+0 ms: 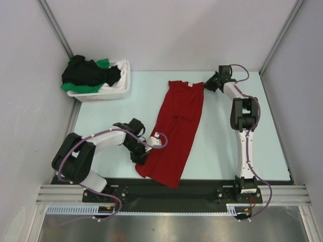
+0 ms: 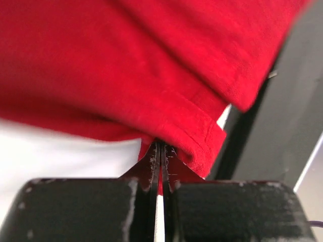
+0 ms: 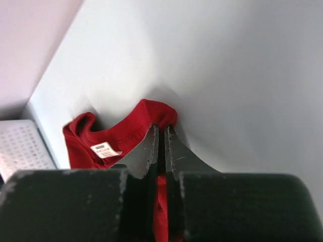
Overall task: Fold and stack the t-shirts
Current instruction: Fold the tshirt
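A red t-shirt (image 1: 177,128) lies stretched lengthwise on the table, folded narrow, neck at the far end with a pale label (image 3: 105,150). My left gripper (image 1: 143,155) is shut on its hem at the near left corner; the red cloth (image 2: 151,75) fills the left wrist view. My right gripper (image 1: 208,84) is shut on the collar's right end (image 3: 160,117) at the far side. Black and green t-shirts (image 1: 88,74) lie heaped in the white basket.
The white laundry basket (image 1: 120,86) stands at the far left, also seen in the right wrist view (image 3: 22,146). A black strip (image 1: 202,185) runs along the table's near edge by the arm bases. White walls enclose the table.
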You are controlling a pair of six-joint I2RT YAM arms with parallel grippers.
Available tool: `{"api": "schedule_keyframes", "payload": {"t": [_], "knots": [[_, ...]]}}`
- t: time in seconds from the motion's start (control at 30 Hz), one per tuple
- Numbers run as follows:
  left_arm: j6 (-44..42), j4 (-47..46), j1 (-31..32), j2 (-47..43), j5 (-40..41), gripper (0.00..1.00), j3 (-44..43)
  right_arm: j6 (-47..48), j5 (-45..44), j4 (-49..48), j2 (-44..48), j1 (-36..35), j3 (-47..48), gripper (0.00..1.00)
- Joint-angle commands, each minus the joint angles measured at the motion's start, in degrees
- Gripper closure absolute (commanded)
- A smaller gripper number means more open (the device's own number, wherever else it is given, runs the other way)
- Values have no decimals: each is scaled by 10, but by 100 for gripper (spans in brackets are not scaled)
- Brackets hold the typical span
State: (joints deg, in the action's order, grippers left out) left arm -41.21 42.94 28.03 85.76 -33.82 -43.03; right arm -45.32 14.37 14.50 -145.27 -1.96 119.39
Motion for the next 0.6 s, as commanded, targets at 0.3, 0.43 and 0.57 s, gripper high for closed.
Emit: {"api": "schedule_keyframes", "payload": {"t": [0.3,0.43,0.57], "knots": [[19,-17,110,108,-109,74,-117,-25,-32,-7,-59,-44,182,55],[7,8,109,44,-69,61,-83,29,-56,33,9,-33,147,40],[4,31,106,-42,32,55,-31,74,-114,68,120,-24,40,35]]}}
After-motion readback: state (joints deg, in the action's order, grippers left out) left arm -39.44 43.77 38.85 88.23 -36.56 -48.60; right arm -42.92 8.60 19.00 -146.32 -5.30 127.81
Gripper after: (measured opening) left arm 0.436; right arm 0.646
